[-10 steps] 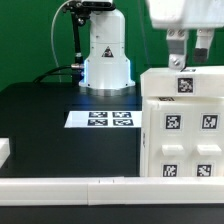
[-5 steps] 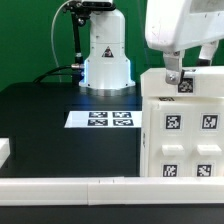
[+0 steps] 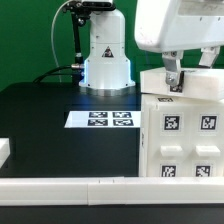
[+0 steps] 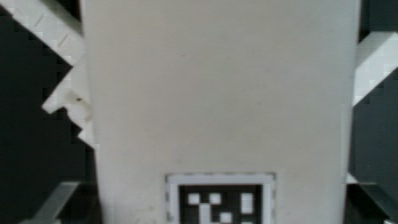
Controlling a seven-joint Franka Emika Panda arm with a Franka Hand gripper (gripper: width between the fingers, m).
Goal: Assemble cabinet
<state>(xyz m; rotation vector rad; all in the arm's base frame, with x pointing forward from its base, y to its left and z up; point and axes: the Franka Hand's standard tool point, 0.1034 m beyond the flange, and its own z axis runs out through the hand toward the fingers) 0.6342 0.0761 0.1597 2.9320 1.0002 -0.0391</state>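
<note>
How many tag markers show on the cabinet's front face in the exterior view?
4 on the cabinet: upper pair and, lower pair and, cut by the frame edge. More may be hidden out of frame.

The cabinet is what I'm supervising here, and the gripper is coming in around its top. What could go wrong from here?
The gripper straddles the cabinet's lid near one end, so lifting there might tilt the lid. In the wrist view the white panel fills the frame with fingers barely visible, so an uneven pinch could slip. The cabinet sits close to the marker board and might slide onto it.
</note>
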